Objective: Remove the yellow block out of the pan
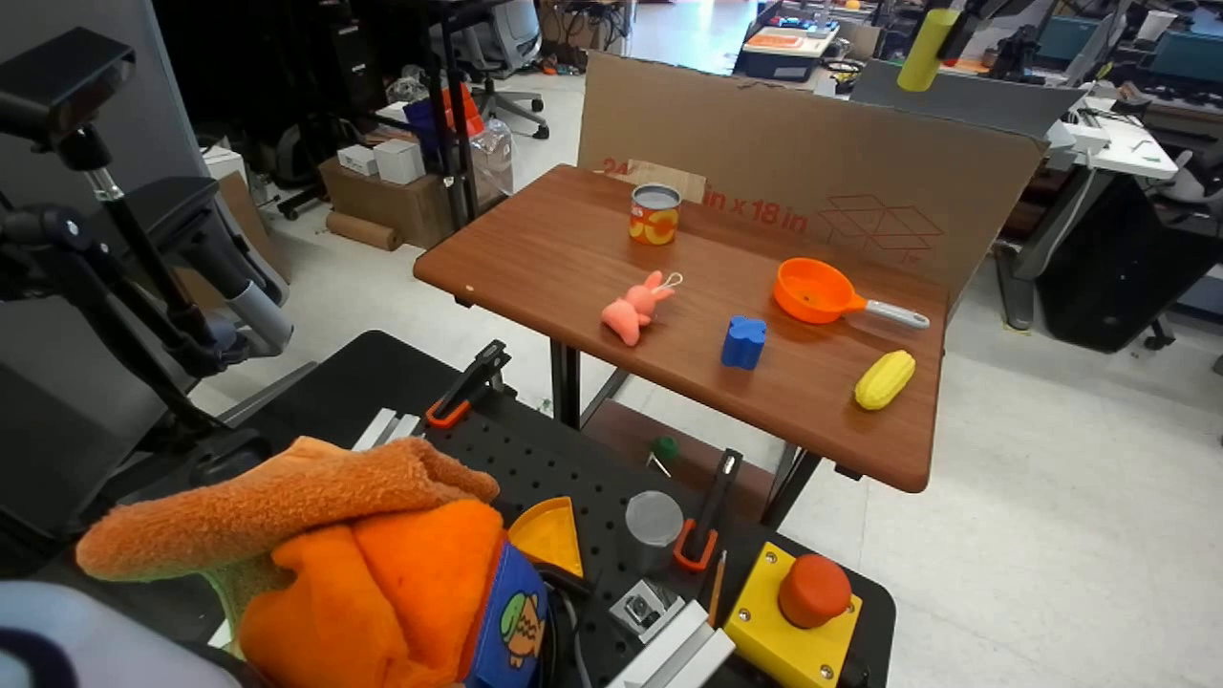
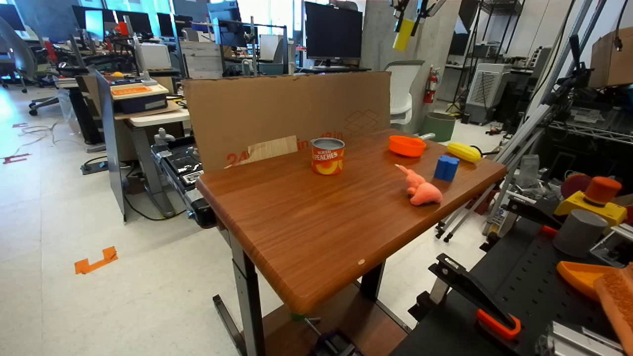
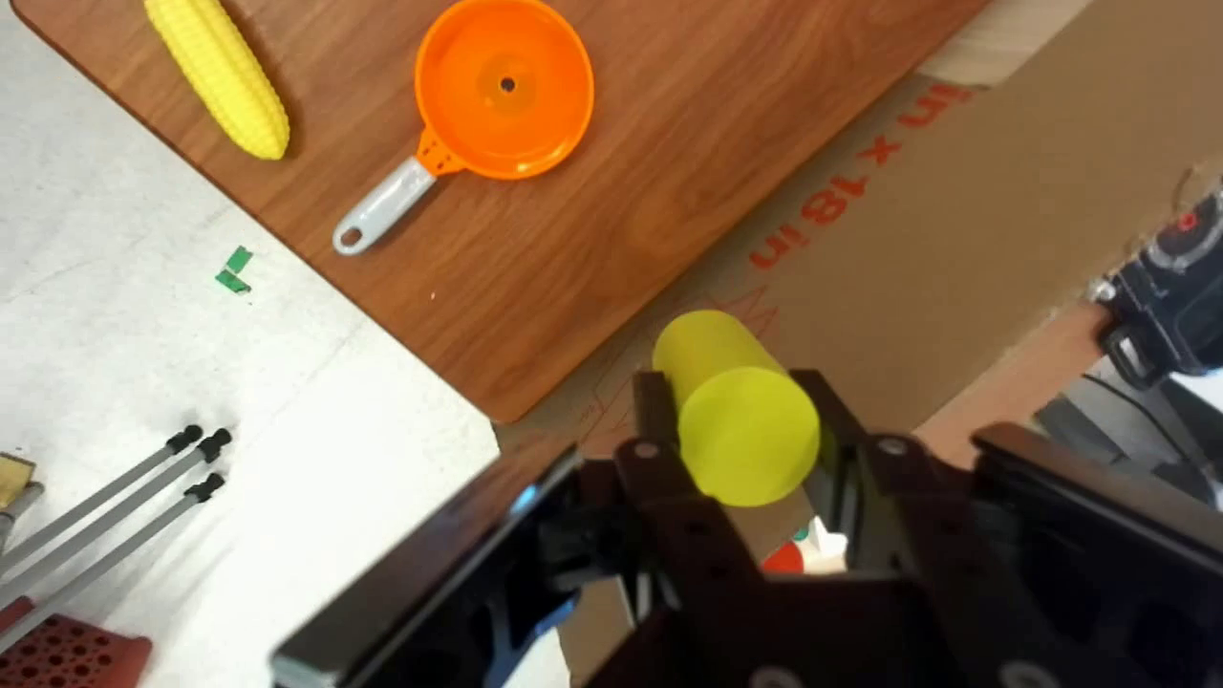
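Observation:
The yellow block is a smooth yellow cylinder (image 3: 749, 435). My gripper (image 3: 734, 392) is shut on it, with a dark finger on each side. The block is held high in the air, past the table's far edge beside the cardboard. It also shows at the top in both exterior views (image 1: 923, 55) (image 2: 403, 35). The orange pan (image 3: 506, 86) lies on the table, well away from the gripper and below it. In the wrist view its inside is bare with a small dark hole in the middle. The pan also shows in both exterior views (image 1: 812, 291) (image 2: 406, 146).
On the brown table (image 1: 535, 239) are a yellow corn (image 1: 885, 379), a blue block (image 1: 743, 342), a pink rabbit toy (image 1: 635, 308) and a peach can (image 1: 654, 215). A tall cardboard sheet (image 1: 764, 134) stands along the back edge. A black bench (image 1: 573, 459) stands in front.

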